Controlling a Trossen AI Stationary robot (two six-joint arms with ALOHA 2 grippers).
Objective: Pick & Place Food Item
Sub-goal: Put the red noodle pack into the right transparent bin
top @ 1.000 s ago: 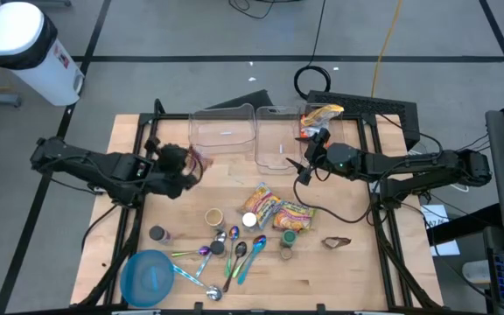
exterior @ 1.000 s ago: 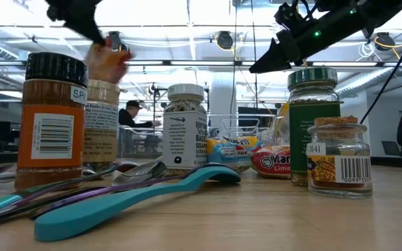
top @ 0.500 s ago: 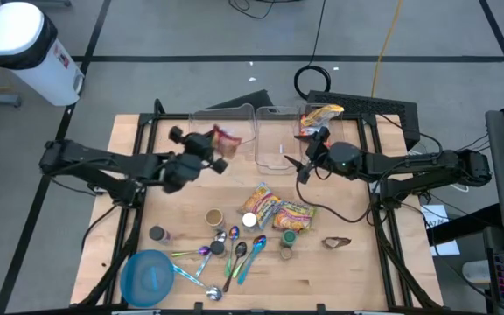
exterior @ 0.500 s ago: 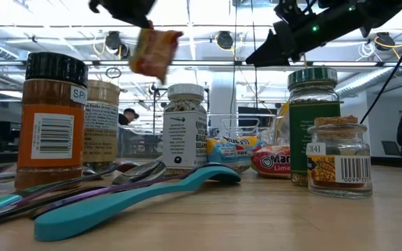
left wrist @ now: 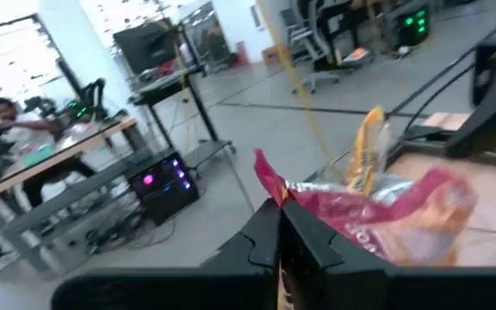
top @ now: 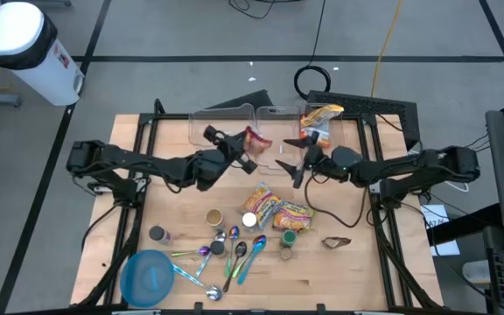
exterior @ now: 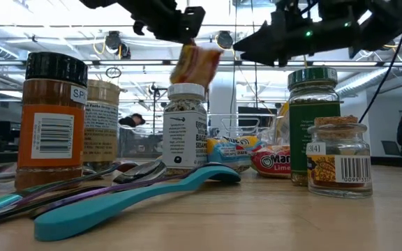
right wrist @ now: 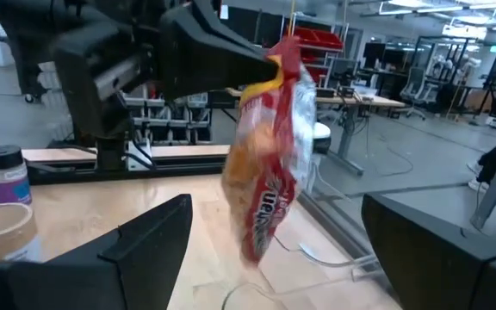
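Observation:
A red and orange snack packet (top: pixel 257 138) hangs in the air by the clear bins (top: pixel 221 129) at the table's far side. My left gripper (top: pixel 241 147) is shut on it, reaching in from the left. The low view shows the packet (exterior: pixel 195 64) above the jars. My right gripper (top: pixel 297 163) stands open just right of the packet, facing it; in the right wrist view the packet (right wrist: pixel 269 164) dangles ahead of its two spread fingers (right wrist: pixel 153 250). A yellow snack bag (top: pixel 322 117) sits at the right-hand bin (top: pixel 278 150). My left gripper pinches the packet's top edge (right wrist: pixel 284 53) between its two fingers (left wrist: pixel 284 226). The fingers lie about level and come from the table's left. The packet hangs below the fingers, slightly tilted, lifted clear of the table and the bins.
Two more snack packets (top: pixel 261 203) (top: pixel 292 214) lie mid-table. Nearer the front edge are several spoons (top: pixel 234 254), spice jars (exterior: pixel 53 118) (exterior: pixel 185 125) (exterior: pixel 340 157), a small cup (top: pixel 214 217) and a blue bowl (top: pixel 147 278).
My left gripper has swung toward the table's right and a little toward the far edge, carrying the packet from left of the bins to in front of my right gripper; the packet stays hanging, clear of the table. My right gripper has tipped from slanting down toward level, still open.

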